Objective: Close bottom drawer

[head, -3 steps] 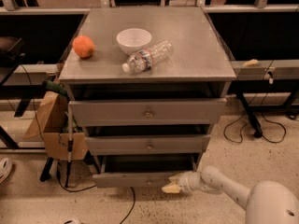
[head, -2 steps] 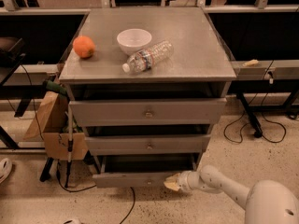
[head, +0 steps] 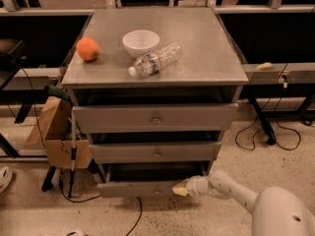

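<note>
Grey cabinet top (head: 206, 58) bearing an orange (head: 88, 48), a white bowl (head: 141, 42) and a toppled plastic bottle (head: 156, 59). Speckled floor (head: 162, 220) with cables (head: 246, 140) at right and a cardboard box (head: 61, 154) at left. The bottom drawer (head: 138, 188) stands pulled out near the floor. The gripper (head: 179, 189) is at the right end of its front, apparently touching it; whether the gripper is spread or closed cannot be told.

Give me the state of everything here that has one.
bottom drawer: partly open
middle drawer: shut or nearly so
top drawer: shut or nearly so
gripper: at the right end of the bottom drawer's front
bottle: lying on its side, capped
bowl: upright, looks empty
</note>
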Robot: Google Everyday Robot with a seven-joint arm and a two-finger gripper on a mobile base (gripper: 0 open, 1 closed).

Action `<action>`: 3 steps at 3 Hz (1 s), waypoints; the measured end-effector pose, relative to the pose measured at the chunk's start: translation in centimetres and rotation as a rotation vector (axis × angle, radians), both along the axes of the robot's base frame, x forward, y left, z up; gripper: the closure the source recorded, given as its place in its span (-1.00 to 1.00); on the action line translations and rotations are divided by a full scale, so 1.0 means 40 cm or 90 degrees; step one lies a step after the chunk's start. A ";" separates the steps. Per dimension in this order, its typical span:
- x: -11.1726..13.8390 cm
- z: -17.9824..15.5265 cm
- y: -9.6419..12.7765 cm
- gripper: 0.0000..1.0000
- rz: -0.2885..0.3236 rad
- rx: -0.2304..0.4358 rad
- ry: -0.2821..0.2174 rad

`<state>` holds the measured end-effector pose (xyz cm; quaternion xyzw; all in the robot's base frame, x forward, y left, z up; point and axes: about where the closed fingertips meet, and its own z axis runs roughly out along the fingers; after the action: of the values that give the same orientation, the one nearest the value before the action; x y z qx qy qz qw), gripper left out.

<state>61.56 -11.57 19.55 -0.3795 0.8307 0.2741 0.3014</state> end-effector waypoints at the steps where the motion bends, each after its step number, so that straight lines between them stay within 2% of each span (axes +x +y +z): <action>1: -0.009 -0.001 -0.001 0.62 0.000 0.000 0.000; 3: 0.006 -0.007 0.002 -0.31 -0.020 -0.003 0.010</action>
<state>61.80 -11.49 19.27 -0.3651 0.8394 0.2706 0.2982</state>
